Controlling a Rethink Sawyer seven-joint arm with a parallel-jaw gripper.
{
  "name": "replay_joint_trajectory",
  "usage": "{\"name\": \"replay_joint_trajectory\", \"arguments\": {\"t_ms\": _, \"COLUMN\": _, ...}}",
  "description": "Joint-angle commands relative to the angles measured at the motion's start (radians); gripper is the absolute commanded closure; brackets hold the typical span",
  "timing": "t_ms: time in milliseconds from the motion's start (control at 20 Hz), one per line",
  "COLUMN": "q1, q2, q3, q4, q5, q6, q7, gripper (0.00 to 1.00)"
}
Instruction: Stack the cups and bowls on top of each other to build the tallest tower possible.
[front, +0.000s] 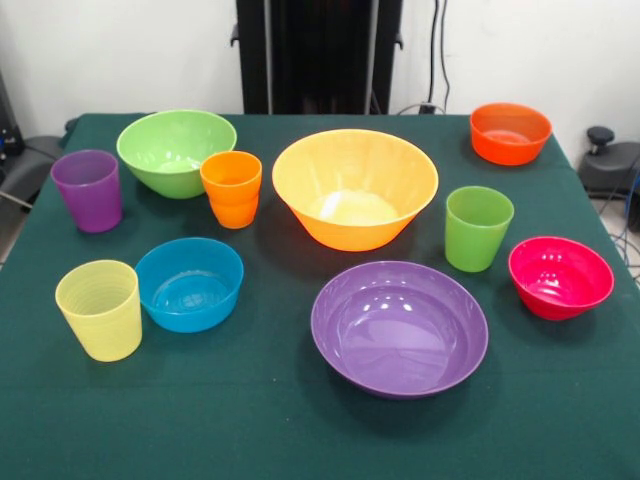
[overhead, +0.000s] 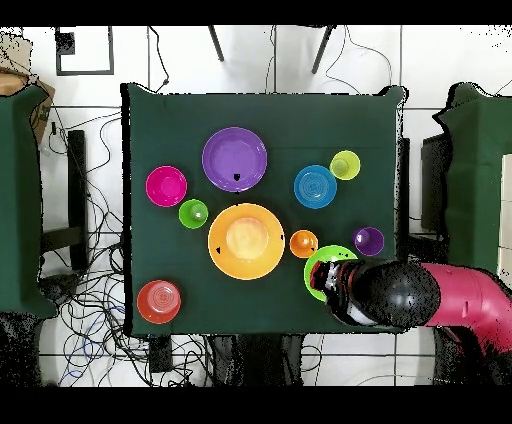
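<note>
Nothing was stacked when I checked the feeds: all ten pieces sat apart, mouths up, on the green tablecloth (front: 270, 430). From above I saw only the arm's bulky head (overhead: 385, 293) over the table's robot-side edge, covering part of the light green bowl (front: 176, 150); I could not tell whether the gripper was open or shut, and the front camera missed it entirely. Reading the front camera left to right: the purple cup (front: 88, 189) and pale yellow cup (front: 99, 308), the light green bowl directly under the arm's head, the blue bowl (front: 189, 283), the orange cup (front: 231, 187) just beside the green bowl and so nearest the arm among the cups, the large orange-yellow bowl (front: 354, 186) a short reach further, the wide purple bowl (front: 399, 326) beyond it, then the green cup (front: 478, 227), the orange-red bowl (front: 510, 132) and the pink-red bowl (front: 560, 276) farthest off. My worry was the glossy, tapered plastic: a pinch on a rim could slip, and a descent onto the green bowl could clip the orange cup next to it and tip it. I could read no brand, label or writing on anything.
</note>
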Motion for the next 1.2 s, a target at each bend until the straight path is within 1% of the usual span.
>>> {"name": "replay_joint_trajectory", "arguments": {"t_ms": 50, "q1": 0.037, "q2": 0.045, "q3": 0.036, "q4": 0.06, "q5": -0.071, "q6": 0.035, "q7": -0.201, "gripper": 0.0}}
{"name": "replay_joint_trajectory", "arguments": {"t_ms": 350, "q1": 0.087, "q2": 0.167, "q3": -0.037, "q4": 0.026, "q5": -0.195, "q6": -0.042, "q7": -0.134, "gripper": 0.0}}
{"name": "replay_joint_trajectory", "arguments": {"t_ms": 400, "q1": 0.09, "q2": 0.181, "q3": -0.042, "q4": 0.021, "q5": -0.206, "q6": -0.051, "q7": -0.127, "gripper": 0.0}}
{"name": "replay_joint_trajectory", "arguments": {"t_ms": 550, "q1": 0.091, "q2": 0.203, "q3": -0.049, "q4": 0.023, "q5": -0.232, "q6": -0.073, "q7": -0.113, "gripper": 0.0}}
{"name": "replay_joint_trajectory", "arguments": {"t_ms": 700, "q1": 0.101, "q2": 0.24, "q3": -0.065, "q4": 0.014, "q5": -0.28, "q6": -0.105, "q7": -0.085, "gripper": 0.0}}
{"name": "replay_joint_trajectory", "arguments": {"t_ms": 950, "q1": 0.118, "q2": 0.292, "q3": -0.092, "q4": -0.003, "q5": -0.34, "q6": -0.143, "q7": -0.051, "gripper": 0.0}}
{"name": "replay_joint_trajectory", "arguments": {"t_ms": 1200, "q1": 0.111, "q2": 0.303, "q3": -0.096, "q4": 0.002, "q5": -0.347, "q6": -0.147, "q7": -0.053, "gripper": 0.0}}
